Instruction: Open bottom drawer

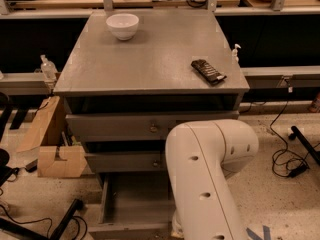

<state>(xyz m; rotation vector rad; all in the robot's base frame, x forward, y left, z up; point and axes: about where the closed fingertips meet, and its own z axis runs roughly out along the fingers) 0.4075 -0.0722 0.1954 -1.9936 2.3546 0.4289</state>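
The bottom drawer is drawn out, the white arm bent low over it.
The drawer sits at 6 o'clock under the cabinet, its plain inside showing, so the pull looks largely done. The arm folds down at 5 o'clock, likely to reach the knob. The gripper is hidden behind it, so I cannot tell its grip.
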